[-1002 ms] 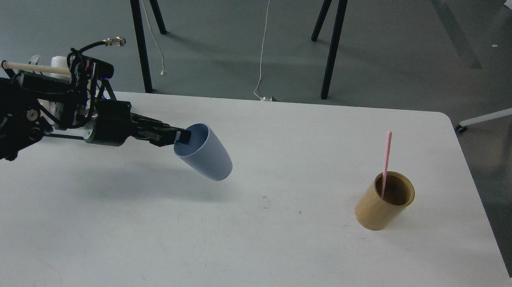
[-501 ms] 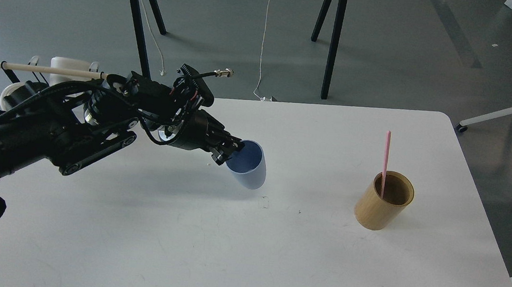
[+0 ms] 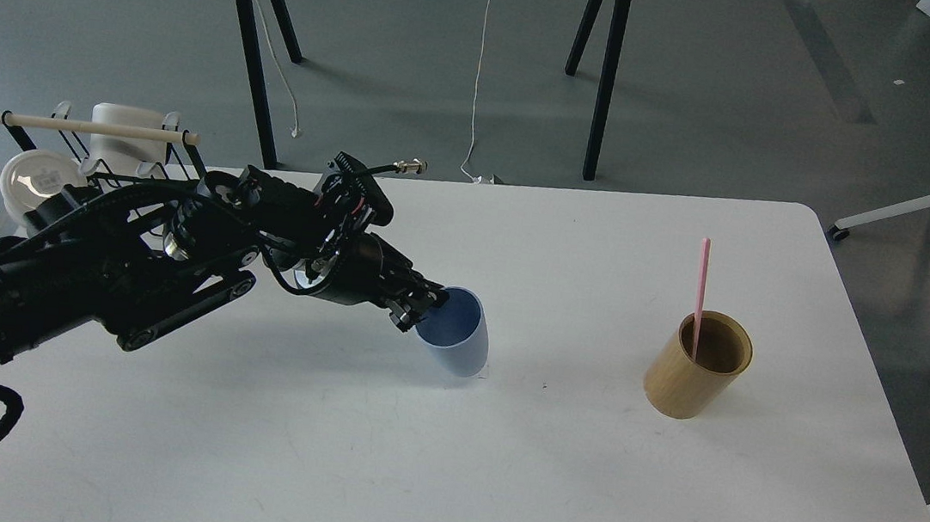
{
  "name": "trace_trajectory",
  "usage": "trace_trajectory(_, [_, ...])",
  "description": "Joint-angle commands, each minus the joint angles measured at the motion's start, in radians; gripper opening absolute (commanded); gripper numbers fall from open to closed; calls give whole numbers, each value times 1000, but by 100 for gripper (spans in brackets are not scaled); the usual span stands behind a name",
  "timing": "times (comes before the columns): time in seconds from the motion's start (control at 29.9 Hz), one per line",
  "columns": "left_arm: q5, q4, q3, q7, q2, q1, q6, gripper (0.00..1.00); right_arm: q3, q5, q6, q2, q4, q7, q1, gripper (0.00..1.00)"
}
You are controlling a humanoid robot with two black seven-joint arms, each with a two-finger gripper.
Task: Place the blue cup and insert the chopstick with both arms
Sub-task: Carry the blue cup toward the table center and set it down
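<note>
At the left edge of the frame, behind the arm, a black wire rack (image 3: pixel 121 160) carries a pale wooden rod (image 3: pixel 94 128); neither belongs to this step. The left arm reaches from the lower left toward the middle of the white table (image 3: pixel 495 472), and the left gripper (image 3: pixel 424 309) is clenched on the near rim of the blue cup (image 3: pixel 453 342), one finger inside the mouth and one outside. The cup sits just left of centre, tilted, its base at or just above the tabletop; contact cannot be told.

To set it down well, I judge the wrist should rotate until the cup's base lies flat and its mouth faces up, then the fingers should part only once the cup bears its own weight, lifting straight out so the inner finger does not drag the rim.

In the right third, the pink chopstick (image 3: pixel 701 286) stands in the tan cylinder (image 3: pixel 698 365), well apart from the cup. The right gripper is at the right edge of the view.
</note>
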Motion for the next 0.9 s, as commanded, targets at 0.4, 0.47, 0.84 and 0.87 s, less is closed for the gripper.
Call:
trace_trajectory(0.4, [0, 12, 9, 0, 4, 22, -4, 14, 1, 0, 0, 21, 1, 0, 2, 98])
trace_trajectory(0.47, [0, 12, 8, 0, 7, 22, -5, 17, 0, 0, 0, 21, 1, 0, 2, 98])
trace_trajectory(0.84, [-92, 5, -17, 0, 14, 21, -5, 48, 1, 0, 0, 21, 3, 0, 5, 98])
trace_trajectory(0.87, [-137, 5, -19, 0, 14, 21, -5, 56, 0, -1, 0, 21, 7, 0, 6, 98])
